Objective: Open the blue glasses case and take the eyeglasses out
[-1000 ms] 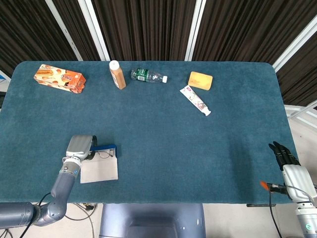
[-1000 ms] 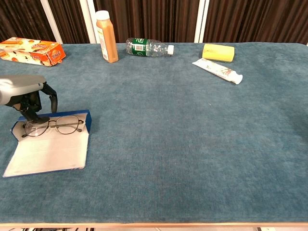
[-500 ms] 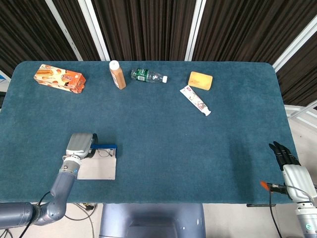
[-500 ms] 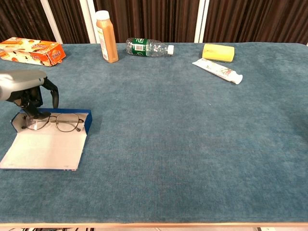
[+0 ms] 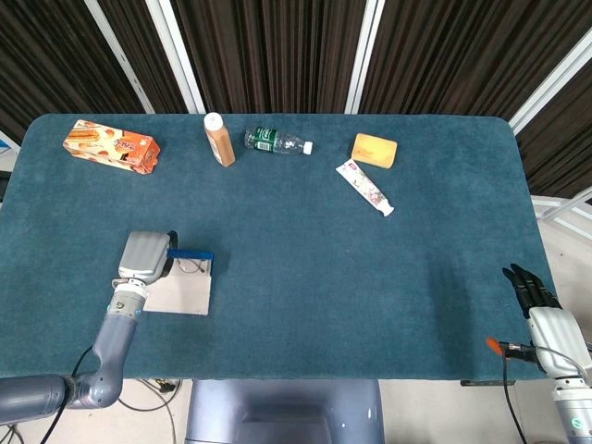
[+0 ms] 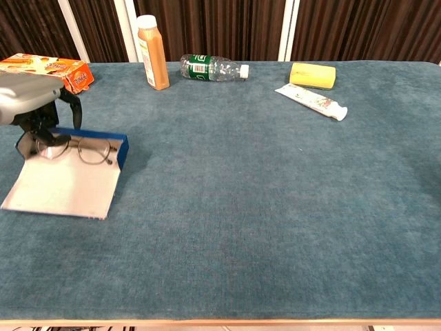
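1. Lifted off the table (image 5: 305,240) since a second ago, the open blue glasses case (image 6: 65,181) now hangs tilted at about eight o'clock on the tabletop.
2. Left hand (image 6: 31,103) has risen, pinching the case's far left corner.
3. Right hand (image 5: 532,287) idles off the table edge at four o'clock, fingers loose, grasping nothing.
4. Eyeglasses (image 6: 83,148) still lie in the blue tray.

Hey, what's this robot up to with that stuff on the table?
The left robot hand is at the open blue glasses case, its fingers pinching the case's back wall by the left end of the thin wire-framed eyeglasses, which lie in the case with the pale lid flap spread toward the front edge of the teal table. The glasses are not out yet. The right robot hand hangs idle off the table's right edge.
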